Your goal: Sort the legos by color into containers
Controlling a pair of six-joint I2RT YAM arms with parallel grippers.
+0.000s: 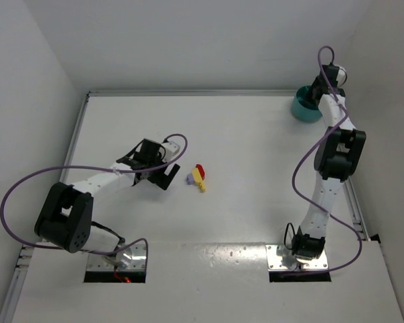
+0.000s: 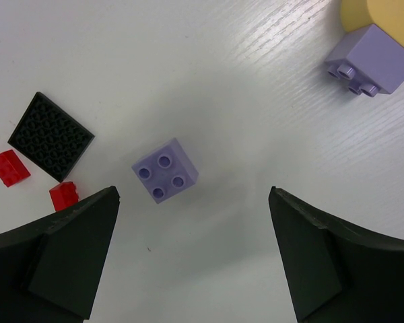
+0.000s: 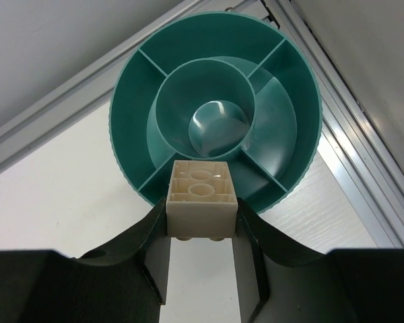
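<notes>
Two grippers were busy over the white table (image 1: 256, 155). The right gripper (image 3: 202, 217) was pinching a pale yellow brick (image 3: 201, 195) by two flat sides, bumps down. It hung just above the near edge of the teal bowl (image 3: 124, 101), which sat in the far right corner of the table. The cups of the bowl that showed had nothing in them. The left gripper (image 2: 193, 198) had its jaws wide apart and held nothing. It hung over a purple brick (image 2: 165, 171) that lay bumps up between its fingers (image 2: 67, 249), not touching them. Close by lay another purple brick (image 2: 372, 64) with a yellow brick (image 2: 380, 17) just beside it. On the other side lay a black flat piece (image 2: 51, 136) and two tiny red bricks (image 2: 9, 167). These legos were likely light and hard, with smooth sides that could slip. The best place to pinch looked like two flat sides facing each other, not the corners. The purple brick sat turned cornerwise to the fingers. So the gripper would likely need to twist a bit first, or the brick could spin or pop out.
</notes>
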